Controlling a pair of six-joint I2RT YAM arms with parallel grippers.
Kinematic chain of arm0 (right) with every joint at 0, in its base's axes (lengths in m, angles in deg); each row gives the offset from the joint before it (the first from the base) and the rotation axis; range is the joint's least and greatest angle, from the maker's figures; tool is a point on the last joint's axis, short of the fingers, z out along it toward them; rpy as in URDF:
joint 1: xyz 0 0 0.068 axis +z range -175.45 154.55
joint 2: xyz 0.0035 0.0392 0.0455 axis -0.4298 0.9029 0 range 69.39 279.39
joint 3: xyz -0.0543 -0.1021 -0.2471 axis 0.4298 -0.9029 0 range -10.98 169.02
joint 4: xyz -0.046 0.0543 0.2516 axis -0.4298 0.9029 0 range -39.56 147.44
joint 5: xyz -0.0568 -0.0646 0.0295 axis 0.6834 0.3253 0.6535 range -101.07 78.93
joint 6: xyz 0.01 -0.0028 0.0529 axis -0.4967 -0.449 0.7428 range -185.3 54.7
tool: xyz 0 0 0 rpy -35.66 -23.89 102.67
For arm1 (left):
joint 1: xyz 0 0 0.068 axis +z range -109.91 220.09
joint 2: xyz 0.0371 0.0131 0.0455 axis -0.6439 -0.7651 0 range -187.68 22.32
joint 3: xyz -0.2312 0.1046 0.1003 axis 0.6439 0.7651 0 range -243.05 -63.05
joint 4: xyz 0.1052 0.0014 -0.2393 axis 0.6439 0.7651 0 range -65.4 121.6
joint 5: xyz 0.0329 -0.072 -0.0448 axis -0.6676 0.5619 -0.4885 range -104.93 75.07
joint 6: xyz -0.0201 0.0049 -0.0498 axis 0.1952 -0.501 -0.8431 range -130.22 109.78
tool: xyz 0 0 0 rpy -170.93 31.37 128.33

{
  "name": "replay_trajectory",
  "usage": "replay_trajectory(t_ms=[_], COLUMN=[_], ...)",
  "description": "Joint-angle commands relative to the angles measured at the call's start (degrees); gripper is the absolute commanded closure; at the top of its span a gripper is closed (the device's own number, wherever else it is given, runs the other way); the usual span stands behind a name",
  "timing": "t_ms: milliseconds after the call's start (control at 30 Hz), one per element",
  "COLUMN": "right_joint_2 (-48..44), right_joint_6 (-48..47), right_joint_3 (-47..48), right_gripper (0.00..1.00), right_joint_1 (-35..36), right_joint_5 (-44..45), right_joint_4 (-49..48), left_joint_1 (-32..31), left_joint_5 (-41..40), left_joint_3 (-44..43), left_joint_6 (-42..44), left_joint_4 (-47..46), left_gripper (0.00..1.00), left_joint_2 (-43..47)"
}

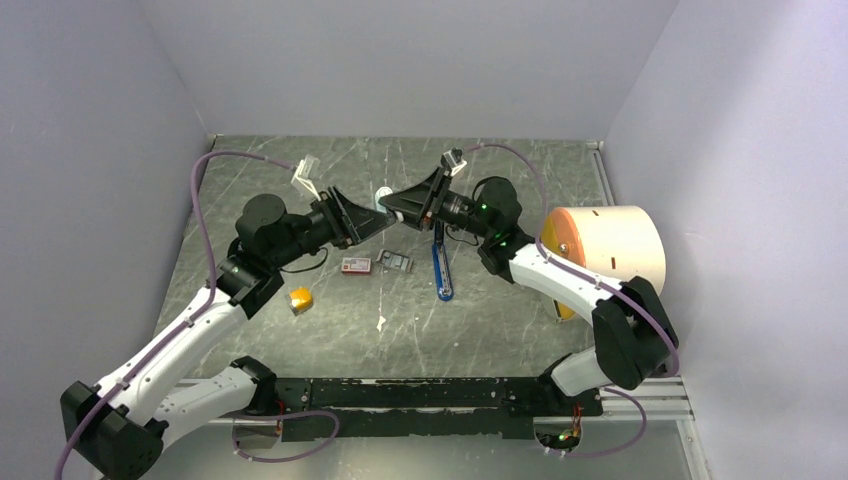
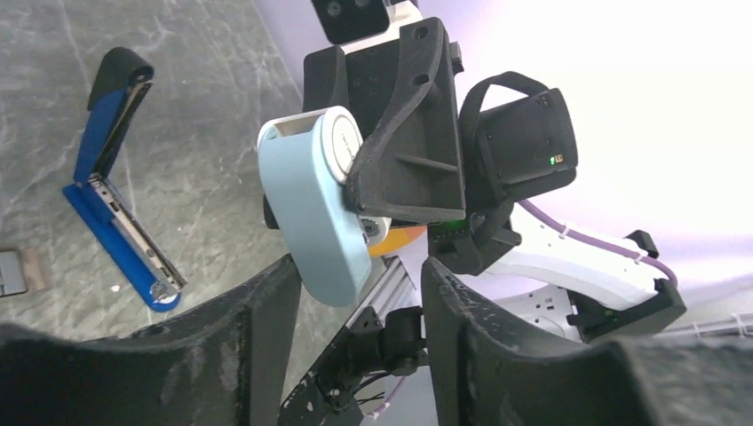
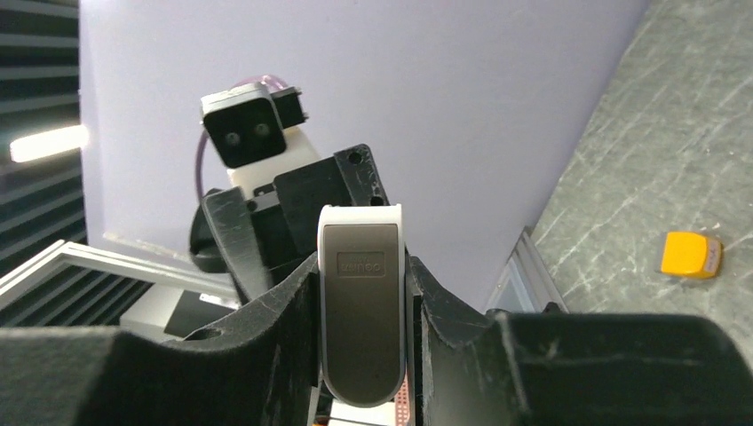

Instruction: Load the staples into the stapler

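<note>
The blue stapler (image 1: 441,265) lies swung open on the table, its metal rail showing in the left wrist view (image 2: 115,209). Left of it sit the small red-and-white box (image 1: 355,265) and its grey tray (image 1: 396,261). I cannot make out the staples themselves. Both grippers meet in the air above these. My right gripper (image 1: 398,206) (image 3: 362,302) is shut on a pale blue oblong case (image 2: 315,213) (image 3: 362,306) with a white rim. My left gripper (image 1: 372,216) (image 2: 360,302) is open, its fingers either side of the case's free end, with a wide gap on one side.
A small orange-yellow block (image 1: 300,299) (image 3: 691,255) lies near the left arm. A big cream roll with an orange end (image 1: 605,245) stands at the right by the right arm. A tiny pale sliver (image 1: 381,323) lies on the table. Walls close in on three sides.
</note>
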Motion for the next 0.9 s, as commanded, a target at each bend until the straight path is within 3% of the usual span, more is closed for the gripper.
replay_trajectory(t_ms=[0,267,433,667,733,800,867], right_joint_2=[-0.61,-1.28,-2.2,-3.44,-3.96,-5.29,-7.09], right_joint_6=[4.0,4.52,2.32,-1.19,-4.04,-8.41,-12.96], right_joint_3=[-0.83,-2.13,-1.96,-1.55,-1.42,-2.54,-3.7], right_gripper=[0.77,0.77,0.77,0.74,0.6,0.34,0.22], right_joint_1=[-1.54,-2.13,-2.11,-2.13,-2.09,-2.09,-2.15], right_joint_5=[-4.14,-5.07,-5.44,-5.41,-4.55,-2.08,1.06], right_joint_4=[-6.97,-8.53,-6.18,-0.95,1.65,4.78,8.44], left_joint_1=[0.46,0.47,0.5,0.55,0.59,0.86,0.89], left_joint_5=[5.17,6.51,6.0,4.48,4.32,4.03,4.08], left_joint_3=[0.77,1.36,0.56,0.08,-0.53,-3.64,-7.4], left_joint_6=[-2.13,-3.27,-3.38,-1.3,0.64,5.72,9.91], left_joint_4=[-10.74,-13.23,-12.12,-9.47,-7.15,-0.38,7.71], left_gripper=[0.46,0.59,0.46,0.79,0.84,0.85,0.87], left_joint_2=[-1.03,-3.51,-4.4,-4.22,-4.08,-5.18,-6.72])
